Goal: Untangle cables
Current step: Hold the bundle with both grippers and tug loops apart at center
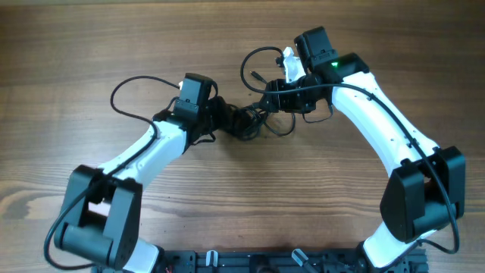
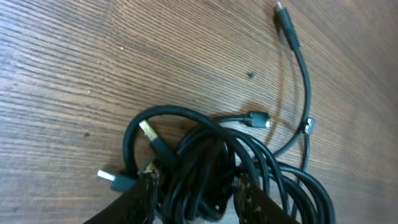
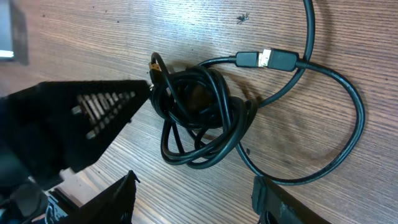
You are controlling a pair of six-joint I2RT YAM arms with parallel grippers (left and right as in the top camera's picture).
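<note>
The cables lie knotted in a black bundle on the wooden table between my two arms. My left gripper reaches into the bundle from the left. In the left wrist view the bundle sits between its parted fingers, and the left gripper is open around it. Loose plug ends stick out. My right gripper hovers just right of the knot. In the right wrist view the bundle lies ahead of the right gripper, which is open, with one loop passing by a fingertip.
A long cable strand with a loose connector loops away from the knot. A thin plug lies apart from the bundle. Thicker arm wires arc over the table beside each wrist. The left arm's black gripper body fills the right wrist view's left side.
</note>
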